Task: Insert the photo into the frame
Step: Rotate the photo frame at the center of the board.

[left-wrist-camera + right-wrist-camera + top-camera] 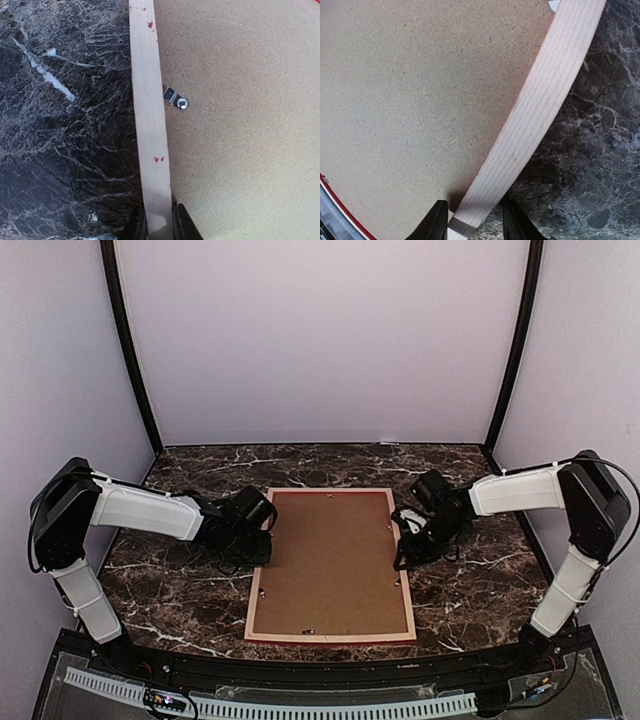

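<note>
The frame point(258, 585) lies face down on the table, pale wood back up, with a thin red edge showing. A brown backing board point(330, 560) fills its opening. The photo is hidden from every view. My left gripper point(258, 543) is shut on the frame's left rail point(150, 125), one finger on each side of it point(159, 227). My right gripper point(402, 545) straddles the right rail point(540, 110) and stands open point(475, 222). A shadowed gap shows between its board-side finger point(436, 222) and the wood.
A small metal turn clip point(176, 98) on the left rail reaches over the backing board point(245, 125). Dark marble table point(180, 590) surrounds the frame. Pale walls close the back and sides. A black ledge point(300, 680) runs along the near edge by the arm bases.
</note>
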